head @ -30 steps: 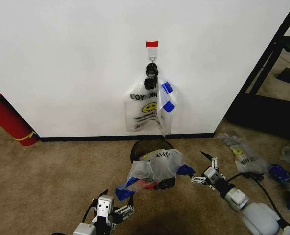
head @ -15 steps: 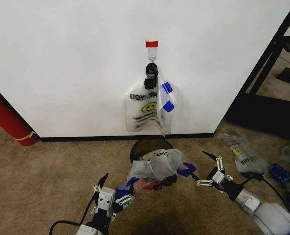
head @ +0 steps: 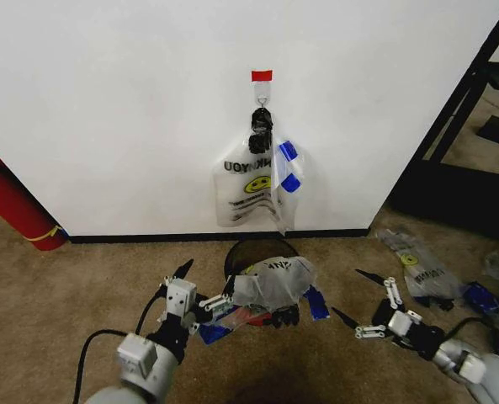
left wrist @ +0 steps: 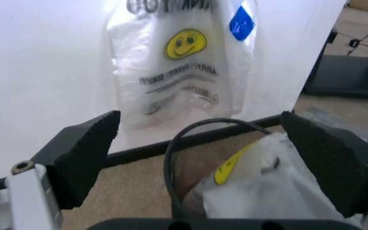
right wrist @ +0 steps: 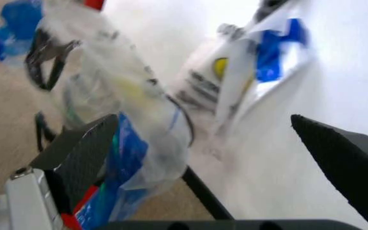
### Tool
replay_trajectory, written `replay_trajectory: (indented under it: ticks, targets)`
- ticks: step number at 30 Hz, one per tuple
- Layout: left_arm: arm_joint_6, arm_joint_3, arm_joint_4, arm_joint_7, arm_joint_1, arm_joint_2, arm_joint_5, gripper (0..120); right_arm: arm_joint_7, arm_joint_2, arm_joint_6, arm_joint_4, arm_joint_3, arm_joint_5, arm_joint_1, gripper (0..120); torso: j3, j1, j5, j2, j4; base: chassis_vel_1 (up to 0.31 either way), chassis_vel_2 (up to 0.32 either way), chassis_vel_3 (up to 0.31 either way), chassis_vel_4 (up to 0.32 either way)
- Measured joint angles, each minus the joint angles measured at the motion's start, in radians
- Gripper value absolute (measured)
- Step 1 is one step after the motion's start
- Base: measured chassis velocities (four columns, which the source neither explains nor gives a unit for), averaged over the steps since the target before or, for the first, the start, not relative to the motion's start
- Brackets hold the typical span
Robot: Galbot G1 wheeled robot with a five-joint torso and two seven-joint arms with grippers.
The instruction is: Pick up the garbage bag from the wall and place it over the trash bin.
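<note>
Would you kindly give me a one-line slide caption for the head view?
Both open grippers, left and right, flank the garbage bag draped over the trash bin.

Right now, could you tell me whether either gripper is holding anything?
Nothing is held: the left gripper is open beside the garbage bag, and the right gripper is open, apart from it.

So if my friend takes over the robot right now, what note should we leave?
Left pincer: open, right beside the near-left edge of the garbage bag, holding nothing.
Right pincer: open, empty, over the carpet to the right of the trash bin.
The garbage bag lies draped across the near part of the bin, with the far rim uncovered. One more smiley bag hangs on the hook on the wall.
Done: bag off the wall and onto the bin.
Left: spread it over the whole rim.
</note>
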Motion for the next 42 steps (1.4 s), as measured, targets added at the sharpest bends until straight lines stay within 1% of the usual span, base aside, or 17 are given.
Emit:
replay_trajectory:
  ticks: [4,5,9,10,11,14,16,18,22,25,27,29,35,36,38,39,42]
  targets:
    - [0.138,0.054,0.092,-0.026,-0.26,0.01,-0.251,99,-0.002,0.041,-0.002,0.04,0.077,0.082,-0.073,100,0.0,0.0,-0.0001,0.0,-0.0003,0.0,0.0,0.0,0.0]
    - [0.138,0.054,0.092,-0.026,-0.26,0.01,-0.251,99,-0.002,0.041,-0.002,0.04,0.077,0.082,-0.073,100,0.0,0.0,-0.0001,0.0,-0.0003,0.0,0.0,0.0,0.0]
    - [0.266,0.141,0.223,-0.076,-0.482,-0.023,-0.438,97,-0.014,0.084,0.004,0.071,0.148,0.155,-0.123,100,0.0,0.0,-0.0002,0.0,-0.0008,0.0,0.0,0.0,0.0]
    - [0.313,0.178,0.284,-0.098,-0.55,-0.048,-0.492,95,-0.022,0.105,0.012,0.083,0.173,0.181,-0.138,100,0.0,0.0,0.0002,0.0,-0.0005,0.0,0.0,0.0,0.0]
    - [0.313,0.178,0.284,-0.098,-0.55,-0.048,-0.492,95,-0.022,0.105,0.012,0.083,0.173,0.181,-0.138,100,0.0,0.0,0.0002,0.0,-0.0005,0.0,0.0,0.0,0.0]
    - [0.367,0.248,0.399,-0.141,-0.66,-0.097,-0.547,93,-0.031,0.14,0.028,0.1,0.207,0.215,-0.169,100,0.0,0.0,-0.0003,0.0,-0.0005,0.0,0.0,0.0,0.0]
    - [0.388,0.296,0.467,-0.15,-0.723,-0.118,-0.586,84,-0.035,0.153,0.038,0.102,0.219,0.219,-0.182,100,0.0,0.0,0.0003,0.0,-0.0004,0.0,0.0,0.0,0.0]
    - [0.396,0.311,0.488,-0.146,-0.74,-0.122,-0.595,81,-0.035,0.156,0.04,0.102,0.222,0.221,-0.185,100,0.0,0.0,0.0002,0.0,-0.0003,0.0,0.0,0.0,0.0]
    - [0.422,0.385,0.585,-0.083,-0.792,-0.134,-0.602,65,-0.027,0.156,0.043,0.101,0.234,0.237,-0.191,100,0.0,0.0,0.0001,0.0,-0.0001,0.0,0.0,0.0,0.0]
    - [0.424,0.409,0.613,-0.06,-0.802,-0.136,-0.588,56,-0.017,0.153,0.043,0.102,0.241,0.243,-0.191,100,0.0,0.0,0.0,0.0,-0.0001,0.0,0.0,0.0,0.0]
    - [0.424,0.419,0.629,-0.056,-0.808,-0.139,-0.584,46,0.002,0.151,0.041,0.107,0.243,0.247,-0.19,100,0.0,0.0,0.0,0.0,0.0,0.0,0.0,0.0,0.0]
    - [0.424,0.42,0.633,-0.059,-0.811,-0.14,-0.585,41,0.007,0.151,0.04,0.109,0.244,0.248,-0.189,100,0.0,0.0,0.0,0.0,0.0,0.0,0.0,0.0,0.0]
    - [0.436,0.423,0.635,-0.096,-0.818,-0.145,-0.614,16,0.031,0.15,0.043,0.106,0.242,0.248,-0.187,100,0.0,0.0,0.0,0.0,-0.0003,0.0,0.0,0.0,0.0]
    - [0.436,0.423,0.635,-0.096,-0.818,-0.145,-0.614,16,0.031,0.15,0.043,0.106,0.242,0.248,-0.187,100,0.0,0.0,0.0,0.0,-0.0003,0.0,0.0,0.0,0.0]
    - [0.445,0.421,0.634,-0.116,-0.818,-0.147,-0.631,8,0.035,0.15,0.046,0.104,0.241,0.248,-0.186,100,0.0,0.0,0.0001,0.0,-0.0003,0.0,0.0,0.0,0.0]
    - [0.455,0.41,0.625,-0.147,-0.814,-0.149,-0.661,4,0.038,0.149,0.047,0.103,0.24,0.247,-0.185,100,0.0,0.0,-0.0001,0.0,-0.0005,0.0,0.0,0.0,0.0]
    - [0.466,0.36,0.591,-0.233,-0.785,-0.152,-0.721,3,0.047,0.149,0.049,0.099,0.235,0.245,-0.182,100,0.0,0.0,0.0,0.0,-0.0007,0.0,0.0,0.0,0.0]
